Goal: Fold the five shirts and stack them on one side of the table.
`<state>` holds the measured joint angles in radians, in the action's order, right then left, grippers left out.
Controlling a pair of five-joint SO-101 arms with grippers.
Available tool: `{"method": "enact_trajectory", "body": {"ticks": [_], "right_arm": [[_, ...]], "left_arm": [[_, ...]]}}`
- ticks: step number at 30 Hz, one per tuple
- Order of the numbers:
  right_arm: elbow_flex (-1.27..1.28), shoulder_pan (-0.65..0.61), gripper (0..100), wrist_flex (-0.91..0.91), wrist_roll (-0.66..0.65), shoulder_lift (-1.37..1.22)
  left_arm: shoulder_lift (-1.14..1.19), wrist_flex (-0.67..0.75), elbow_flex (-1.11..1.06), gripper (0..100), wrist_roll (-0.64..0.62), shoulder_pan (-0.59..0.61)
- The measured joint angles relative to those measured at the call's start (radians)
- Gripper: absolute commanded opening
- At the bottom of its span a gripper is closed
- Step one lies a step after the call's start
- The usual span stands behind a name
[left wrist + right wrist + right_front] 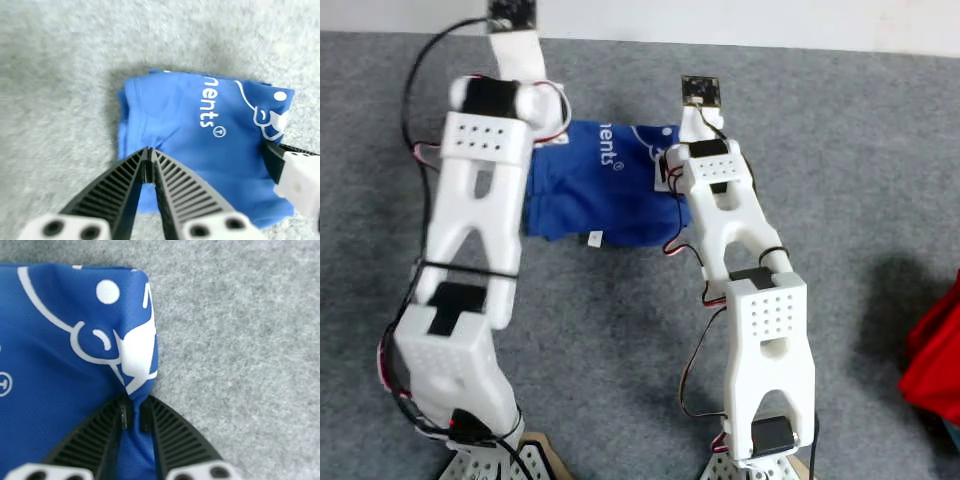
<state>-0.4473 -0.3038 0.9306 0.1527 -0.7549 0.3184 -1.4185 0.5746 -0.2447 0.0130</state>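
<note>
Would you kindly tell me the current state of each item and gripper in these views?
blue shirt: folded, lying on the table, pinched at one edge.
left gripper: shut on nothing, above the blue shirt.
right gripper: shut on the blue shirt, fabric bunched between its fingers.
red cloth: heaped at the table's edge, partly out of frame.

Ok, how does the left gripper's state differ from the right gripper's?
The left gripper hangs empty over a plain blue part of the blue shirt; the right gripper pinches the edge by the white drawing. The left gripper's jaws look fully together; the right gripper's keep a slit packed with bunched cloth. Both are shut, but only the right one on the shirt.
</note>
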Motion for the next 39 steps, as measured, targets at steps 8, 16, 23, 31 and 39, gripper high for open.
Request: {"method": "enact_trajectory", "body": {"ticks": [8, 16, 23, 31, 39], "right_arm": [[0.000, 0.052, 0.7, 0.000, 0.002, 0.000], [0.003, 0.150, 0.7, 0.094, 0.000, 0.074], [0.003, 0.308, 0.7, 0.201, 0.011, 0.203], [0.005, 0.528, 0.7, 0.338, -0.038, 0.388], [0.005, 0.784, 0.7, 0.420, -0.150, 0.591]], "left_arm": [[-0.002, -0.147, -0.213, 1, -0.180, 0.109], [0.203, 0.381, -0.425, 1, -0.180, 0.161], [0.238, 0.437, -0.422, 1, -0.181, 0.160], [0.238, 0.437, -0.422, 1, -0.181, 0.161], [0.238, 0.437, -0.422, 1, -0.181, 0.161]]}}
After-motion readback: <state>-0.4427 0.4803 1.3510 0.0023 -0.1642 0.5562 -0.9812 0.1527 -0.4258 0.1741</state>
